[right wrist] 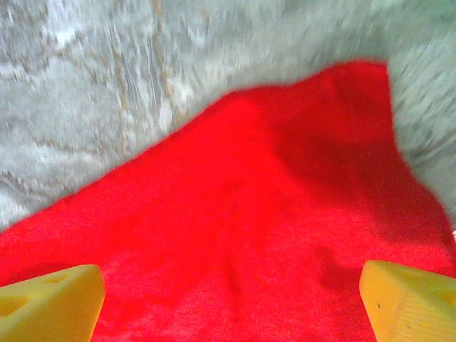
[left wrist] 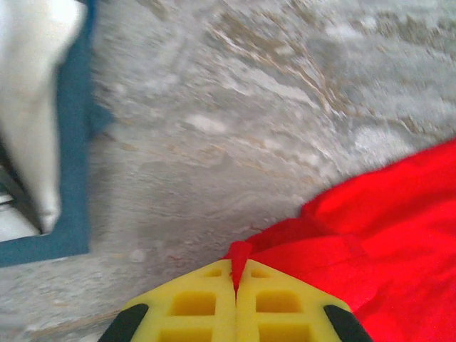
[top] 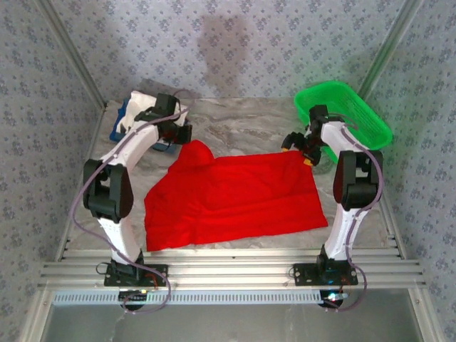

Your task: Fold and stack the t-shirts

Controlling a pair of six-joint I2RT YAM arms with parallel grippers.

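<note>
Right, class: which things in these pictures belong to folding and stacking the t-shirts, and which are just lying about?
Part of the job:
red t-shirt, one corner pinched in the shut left claw
white t-shirt, lying on the blue tray
right claw, open above the red t-shirt

Just lying about:
green basket
blue tray

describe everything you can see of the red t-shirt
The red t-shirt is plain bright soft cloth, spread mostly flat and lightly creased on the marbled table. Its far left corner is lifted into a peak, pinched between the shut left fingers. The right fingers stand open above its far right corner, not gripping it.
</note>
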